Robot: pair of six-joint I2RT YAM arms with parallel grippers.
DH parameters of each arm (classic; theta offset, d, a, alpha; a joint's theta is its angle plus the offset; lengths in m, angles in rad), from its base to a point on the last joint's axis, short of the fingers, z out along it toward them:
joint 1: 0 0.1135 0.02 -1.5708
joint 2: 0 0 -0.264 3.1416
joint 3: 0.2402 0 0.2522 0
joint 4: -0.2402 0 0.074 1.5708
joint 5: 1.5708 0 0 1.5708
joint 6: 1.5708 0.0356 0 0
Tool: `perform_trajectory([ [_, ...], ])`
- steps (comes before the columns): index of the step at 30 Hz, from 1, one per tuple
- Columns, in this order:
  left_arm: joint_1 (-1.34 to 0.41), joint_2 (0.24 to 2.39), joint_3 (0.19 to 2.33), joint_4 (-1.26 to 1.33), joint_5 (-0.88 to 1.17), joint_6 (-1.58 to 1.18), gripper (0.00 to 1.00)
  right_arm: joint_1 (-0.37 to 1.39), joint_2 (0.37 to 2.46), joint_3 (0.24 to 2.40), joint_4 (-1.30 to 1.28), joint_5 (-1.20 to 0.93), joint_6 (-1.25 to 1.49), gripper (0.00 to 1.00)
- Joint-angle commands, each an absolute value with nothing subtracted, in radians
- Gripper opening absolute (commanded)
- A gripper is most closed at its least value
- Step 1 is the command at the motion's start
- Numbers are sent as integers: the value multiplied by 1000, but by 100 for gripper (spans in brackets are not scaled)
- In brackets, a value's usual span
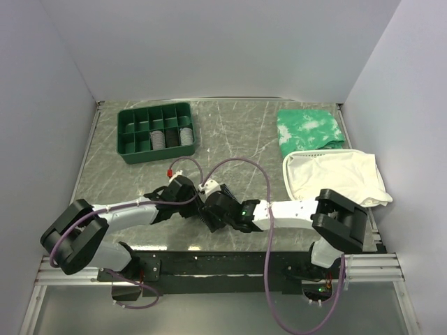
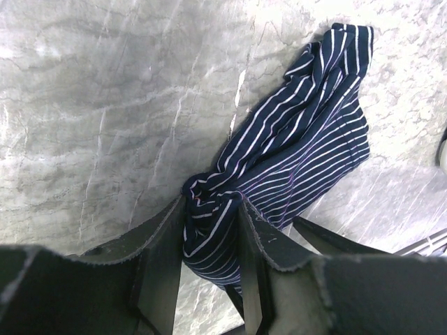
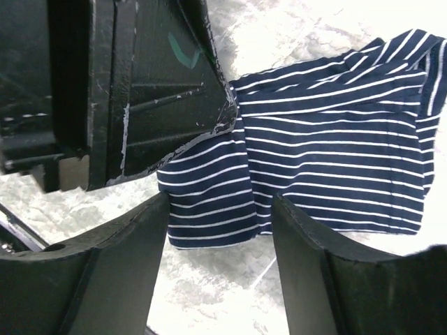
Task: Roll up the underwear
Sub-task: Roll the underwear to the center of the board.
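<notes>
The underwear point(image 2: 307, 132) is a navy cloth with thin white stripes, lying loosely on the marbled table. My left gripper point(image 2: 211, 204) is shut on a bunched fold at its near end. In the right wrist view the underwear point(image 3: 328, 146) spreads to the right. My right gripper point(image 3: 220, 202) is open, and a corner of the cloth lies between its fingers without being pinched. The left gripper's black finger point(image 3: 160, 91) fills the upper left of that view. In the top view the two grippers, left point(image 1: 190, 200) and right point(image 1: 211, 209), meet at the near middle and hide the cloth.
A green compartment tray point(image 1: 129, 136) with rolled items stands at the back left. A green-and-white mottled cloth point(image 1: 309, 128) and a large white cloth point(image 1: 332, 174) lie at the right. White walls enclose the table.
</notes>
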State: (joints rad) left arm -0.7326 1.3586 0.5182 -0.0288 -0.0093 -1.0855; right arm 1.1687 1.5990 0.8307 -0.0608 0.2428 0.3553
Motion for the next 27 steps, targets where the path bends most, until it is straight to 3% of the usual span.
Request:
perform_trajectory([
  [1,-739,1397,512,-129,20,-1057,38,1184,1632,874,-35,241,313,65],
  [8,-736,1408,520,-133,20,-1051,38,1198,1643,867,-15,224,319,58],
  [11,-732,1405,522,-135,21,-1051,38,1201,1652,867,-14,201,321,48],
  [14,-726,1397,523,-141,23,-1048,38,1201,1661,858,-12,177,333,28],
  [17,-710,1381,522,-150,23,-1045,38,1200,1652,828,-2,135,363,19],
  [22,-661,1318,520,-169,14,-1028,41,1140,1586,733,119,6,440,15],
  [27,-601,1273,531,-196,3,-1003,51,1036,1531,631,247,-168,505,14],
])
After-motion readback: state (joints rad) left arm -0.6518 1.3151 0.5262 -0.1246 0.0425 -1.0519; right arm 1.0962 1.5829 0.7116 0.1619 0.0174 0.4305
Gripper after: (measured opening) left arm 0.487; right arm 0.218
